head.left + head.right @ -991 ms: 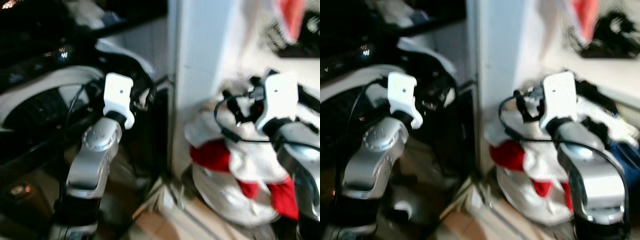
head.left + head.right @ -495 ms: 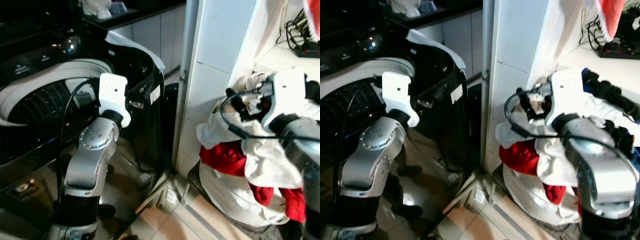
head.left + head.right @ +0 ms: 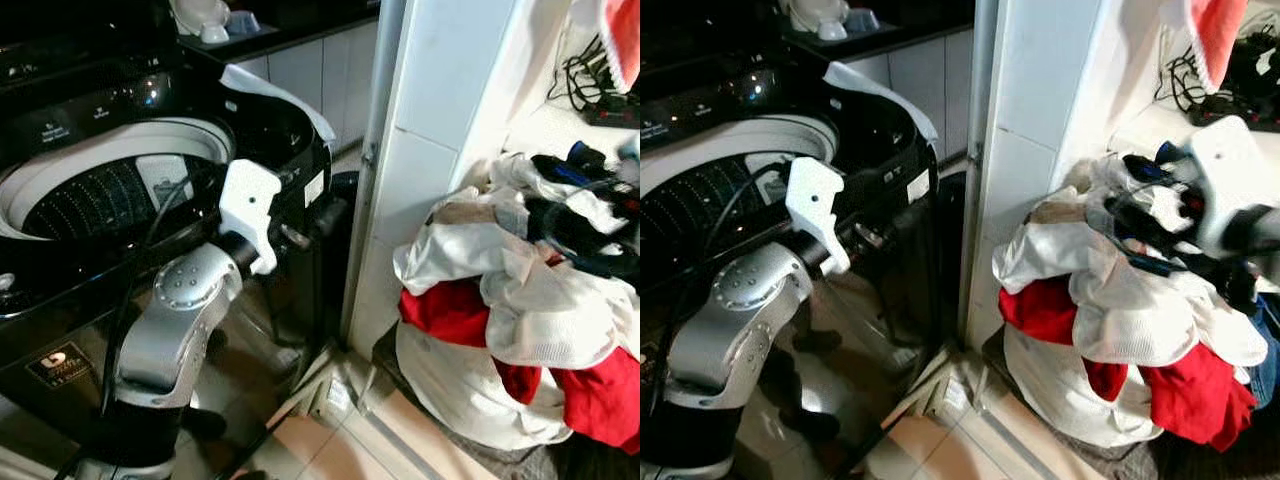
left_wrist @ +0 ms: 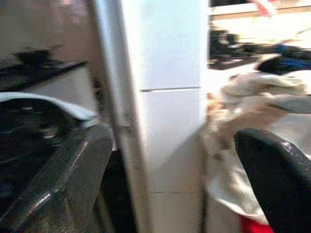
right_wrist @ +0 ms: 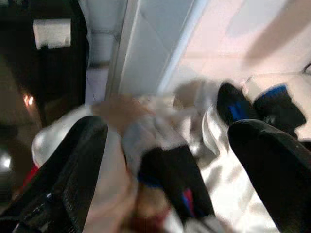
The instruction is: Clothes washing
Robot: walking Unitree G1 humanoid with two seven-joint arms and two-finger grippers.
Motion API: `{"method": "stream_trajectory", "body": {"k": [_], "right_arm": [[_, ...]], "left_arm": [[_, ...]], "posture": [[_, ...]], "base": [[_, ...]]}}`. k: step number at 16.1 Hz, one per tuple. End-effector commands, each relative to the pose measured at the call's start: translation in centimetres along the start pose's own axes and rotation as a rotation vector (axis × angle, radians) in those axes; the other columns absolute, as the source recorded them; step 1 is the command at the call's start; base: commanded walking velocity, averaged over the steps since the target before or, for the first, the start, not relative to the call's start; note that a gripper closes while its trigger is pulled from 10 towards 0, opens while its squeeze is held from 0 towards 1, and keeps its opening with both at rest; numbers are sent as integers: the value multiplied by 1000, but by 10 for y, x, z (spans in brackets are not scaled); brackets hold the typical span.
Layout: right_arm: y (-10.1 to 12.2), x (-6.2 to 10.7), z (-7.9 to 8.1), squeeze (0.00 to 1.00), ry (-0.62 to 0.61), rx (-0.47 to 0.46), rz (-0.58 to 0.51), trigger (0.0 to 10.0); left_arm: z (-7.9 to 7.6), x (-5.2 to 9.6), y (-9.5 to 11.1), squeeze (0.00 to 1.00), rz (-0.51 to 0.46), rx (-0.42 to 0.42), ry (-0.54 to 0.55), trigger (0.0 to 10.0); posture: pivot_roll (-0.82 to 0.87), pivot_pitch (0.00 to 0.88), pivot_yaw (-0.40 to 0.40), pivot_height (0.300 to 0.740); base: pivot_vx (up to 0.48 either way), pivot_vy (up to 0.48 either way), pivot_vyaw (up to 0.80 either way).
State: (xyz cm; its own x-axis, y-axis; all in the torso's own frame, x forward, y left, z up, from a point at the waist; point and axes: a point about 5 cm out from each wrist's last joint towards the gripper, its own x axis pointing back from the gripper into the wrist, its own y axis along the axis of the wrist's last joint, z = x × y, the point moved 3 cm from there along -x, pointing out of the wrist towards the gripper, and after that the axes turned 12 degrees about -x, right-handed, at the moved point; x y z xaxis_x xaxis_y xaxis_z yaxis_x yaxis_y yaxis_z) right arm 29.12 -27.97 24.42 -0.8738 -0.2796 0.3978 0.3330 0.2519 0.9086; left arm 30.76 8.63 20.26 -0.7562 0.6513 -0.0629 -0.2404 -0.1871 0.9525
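Note:
A heap of laundry (image 3: 500, 300) lies at the right against the white tiled pillar: white cloths (image 3: 1120, 300), red ones (image 3: 445, 310) and dark blue-black pieces (image 3: 570, 215) on top. The black top-load washing machine (image 3: 120, 150) stands at the left with its drum (image 3: 90, 195) uncovered. My left gripper (image 4: 170, 160) is raised in front of the washer, open and holding nothing, facing the pillar and the heap. My right gripper (image 5: 165, 160) hovers open just above the top of the heap, its white wrist (image 3: 1225, 185) at the right edge.
The white tiled pillar (image 3: 430, 130) with a metal edge strip (image 3: 375, 150) separates washer and heap. A counter (image 3: 1160, 120) behind the heap carries black cables (image 3: 590, 75). An orange-red cloth (image 3: 1215, 40) hangs at the top right. Tiled floor (image 3: 340, 440) lies below.
The blur has cleared as the camera settled. My right arm has swung to the right over the heap. My left wrist has shifted slightly right.

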Motion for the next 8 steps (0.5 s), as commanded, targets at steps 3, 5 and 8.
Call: {"method": "stream_trajectory", "body": {"k": [3,5,8], "right_arm": [[-19,3,-13,1000,25,16,113,10000],[-30,-2,-25,1000,-9,44,152,10000],[-38,-6,-40,1000,-66,3,155,10000]], "left_arm": [[-30,9,7,0,-22,55,-259,10000],[-43,16,10,0,-21,70,-382,10000],[-46,18,8,0,-7,75,-402,10000]], "posture": [[-10,0,15,740],[-9,0,20,740],[-8,0,23,740]], "base": [[0,0,0],[0,0,0],[0,0,0]]}}
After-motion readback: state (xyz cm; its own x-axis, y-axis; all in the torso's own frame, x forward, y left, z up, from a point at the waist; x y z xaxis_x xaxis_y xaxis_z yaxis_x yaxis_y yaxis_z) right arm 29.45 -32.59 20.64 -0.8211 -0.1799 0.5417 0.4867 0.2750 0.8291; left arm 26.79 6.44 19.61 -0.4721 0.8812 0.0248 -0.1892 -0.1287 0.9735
